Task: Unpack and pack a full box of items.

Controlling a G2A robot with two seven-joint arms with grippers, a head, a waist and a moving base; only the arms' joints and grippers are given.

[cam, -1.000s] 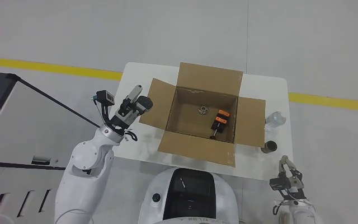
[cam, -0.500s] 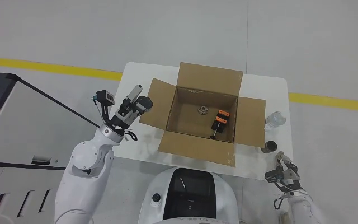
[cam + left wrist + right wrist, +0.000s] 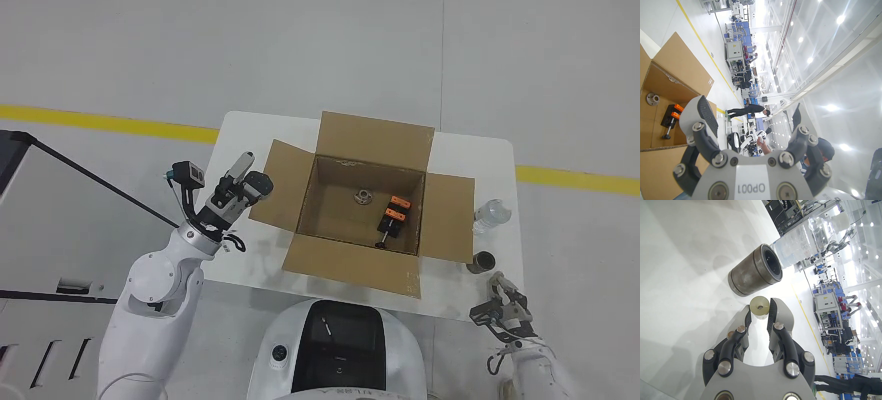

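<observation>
Now our right jaws, at the lower right of the top view, are open around a small pale yellow cylinder (image 3: pixel 759 307) just beside a dark metal sleeve (image 3: pixel 755 273) that stands on the white desk (image 3: pixel 250 140), with a clear bottle (image 3: pixel 490 214) beyond it. Our left jaws hang wide apart and empty at centre left, beside the open cardboard box (image 3: pixel 375 140), which holds a metal flange (image 3: pixel 359 195) and an orange-and-black clamp (image 3: pixel 392 222).

Factory hall: you can see the yellow floor line (image 3: pixel 100 122), electrical cabinet (image 3: pixel 734 49), blue workstations (image 3: pixel 738 31) and high ceiling lights (image 3: pixel 840 19).
</observation>
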